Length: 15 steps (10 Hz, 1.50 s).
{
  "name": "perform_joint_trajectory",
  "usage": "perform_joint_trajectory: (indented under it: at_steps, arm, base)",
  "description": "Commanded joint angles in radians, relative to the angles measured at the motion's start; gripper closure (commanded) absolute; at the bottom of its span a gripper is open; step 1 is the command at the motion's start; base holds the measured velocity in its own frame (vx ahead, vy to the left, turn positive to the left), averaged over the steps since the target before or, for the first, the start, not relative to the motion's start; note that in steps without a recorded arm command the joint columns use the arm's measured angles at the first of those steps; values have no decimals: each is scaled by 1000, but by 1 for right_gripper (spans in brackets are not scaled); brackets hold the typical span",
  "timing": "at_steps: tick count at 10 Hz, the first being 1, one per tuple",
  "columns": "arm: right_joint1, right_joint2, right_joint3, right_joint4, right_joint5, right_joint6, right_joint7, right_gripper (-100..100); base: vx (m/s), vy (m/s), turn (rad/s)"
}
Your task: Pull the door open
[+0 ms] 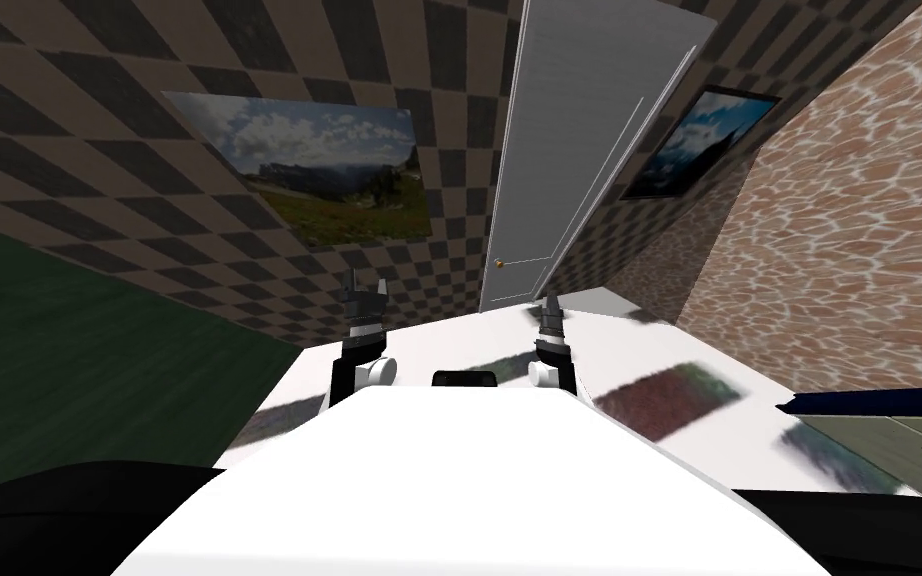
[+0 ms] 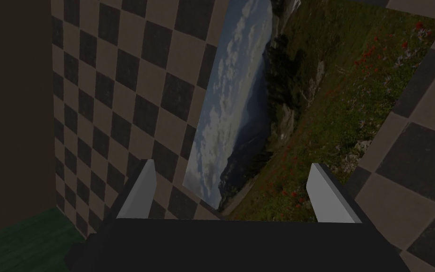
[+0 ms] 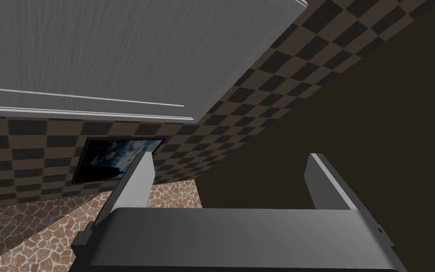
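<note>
1. The door (image 1: 574, 150), a pale grey panelled slab, is seen set in the chequered wall (image 1: 99, 120), straight ahead and slightly to the right.
2. A small brass-coloured knob (image 1: 498, 264) is seen low on the door's left edge in the head view.
3. Whether the door is shut flush or stands slightly ajar cannot be told.
4. The right gripper (image 1: 549, 305) is held up in front of the door's lower end, to the right of the knob and apart from it.
5. In the right wrist view its two fingers (image 3: 141, 179) are spread wide and nothing is held between them; the door's panel is seen beyond them, untouched.
6. The left gripper (image 1: 367, 292) is raised before the chequered wall, below a large landscape picture (image 1: 329, 170) and well left of the knob.
7. Its fingers (image 2: 141, 193) are likewise parted, with nothing grasped.
8. A second, dark-framed picture (image 1: 704, 140) is hung to the right of the door, beside a stone-patterned wall (image 1: 849, 230).
</note>
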Motion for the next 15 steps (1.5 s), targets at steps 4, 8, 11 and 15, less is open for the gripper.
perform_joint_trajectory:
  at_steps: [4,8,11,15]
  arm:
    - [-23,-32,-15,118,-45,-23,119,-100]
    - [-46,-61,-29,232,-87,-43,225,-100]
    - [-63,-83,-41,318,-119,-58,307,-100]
    - [-75,-97,-48,376,-141,-69,363,-100]
  base:
    - [70,-65,204]
    - [68,-70,212]
    - [63,-83,197]
    - [40,-57,125]
